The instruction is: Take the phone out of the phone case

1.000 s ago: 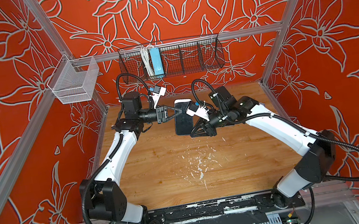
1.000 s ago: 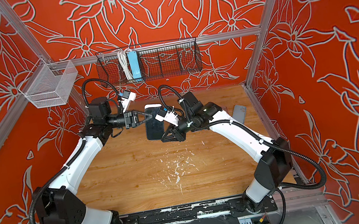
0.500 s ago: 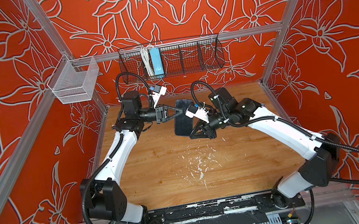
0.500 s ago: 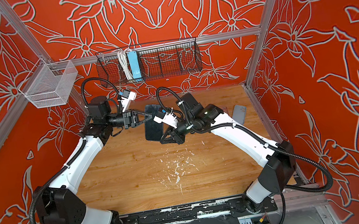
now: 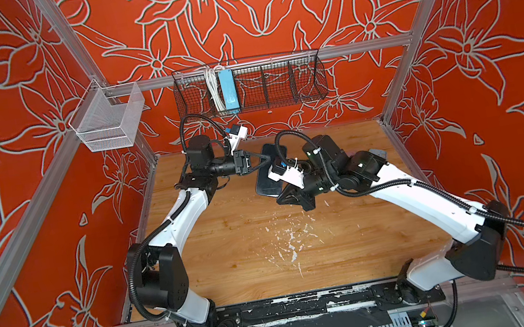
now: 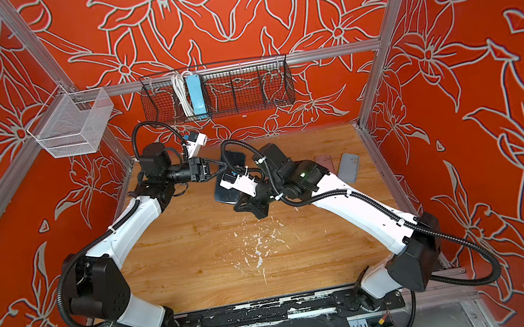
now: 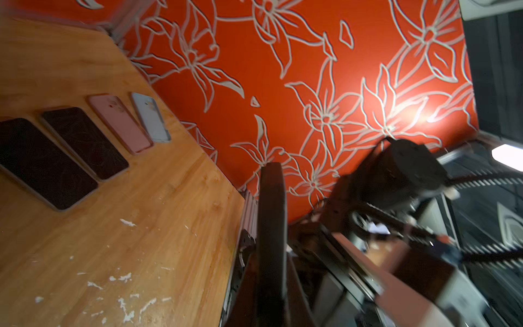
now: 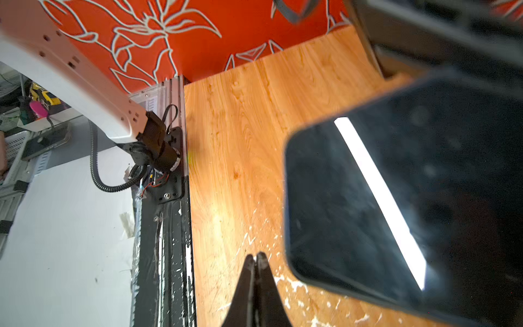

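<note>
Left gripper [image 5: 266,162]: clamped tight on the long edge of the phone [image 5: 266,185]. In the left wrist view the phone [image 7: 271,226] stands edge-on between the gripper's fingers.
Right gripper [image 5: 295,200]: closed with nothing in it. In the right wrist view its fingertips [image 8: 256,259] meet with only bare tabletop [image 8: 232,158] behind them.
Phone: held above the tabletop near the back middle, between the two arms, in both top views [image 6: 226,193]. Its dark glass faces up and tilts a little. The right arm's wrist camera covers its middle.
Phone and right gripper: the phone [image 8: 368,198] lies just beside the closed fingertips and apart from them. A bright strip of light reflects off its screen.
Phone case [image 8: 286,198]: a dark rim shows round the screen edge. I cannot tell how far it is seated.
Back right of tabletop: a pink case [image 6: 325,161] and a pale blue case [image 6: 349,167] lie flat side by side. The left wrist view shows two dark phones [image 7: 85,141] lying next to them.
Tabletop surface: white scuffs [image 5: 290,242] show near the middle front.
Back wall: a wire basket [image 5: 275,79] holds a blue box [image 5: 229,92] and a white cable [image 5: 213,89].
</note>
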